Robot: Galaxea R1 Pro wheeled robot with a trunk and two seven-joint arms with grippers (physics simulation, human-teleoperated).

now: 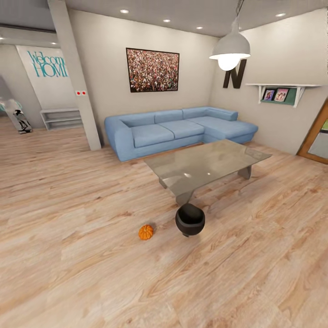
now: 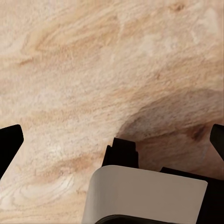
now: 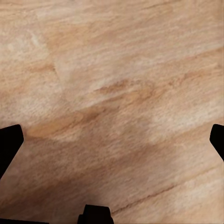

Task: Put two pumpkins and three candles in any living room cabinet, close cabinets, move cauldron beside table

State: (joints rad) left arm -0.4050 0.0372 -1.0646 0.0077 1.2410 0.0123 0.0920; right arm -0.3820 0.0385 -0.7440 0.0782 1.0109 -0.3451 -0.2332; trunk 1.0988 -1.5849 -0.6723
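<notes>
Orange on pale wood: one pumpkin [image 1: 146, 232] lying loose on the floor [image 1: 68, 255], out in the open, just to the left of the cauldron [image 1: 190, 219] in the head view. Black and wide-mouthed, standing on the boards right at the near corner of the glass-topped table [image 1: 207, 162], close by its grey leg, so probably already counting as next to it. Blue sofa [image 1: 173, 130] behind, against the far wall. No second pumpkin, candles or cabinet to be made out, so storing and closing apparently all left to do, judging from what shows. Left gripper [image 2: 112, 140] spread wide, dark fingertips [image 2: 9, 140] at the two edges of its wrist view, bare planks between them, nothing held. Right gripper [image 3: 112, 140] likewise wide apart over empty floor, grasping nothing. Pumpkin well apart from both claws, some way ahead across the room; a drive toward it likely needed before any reach.
</notes>
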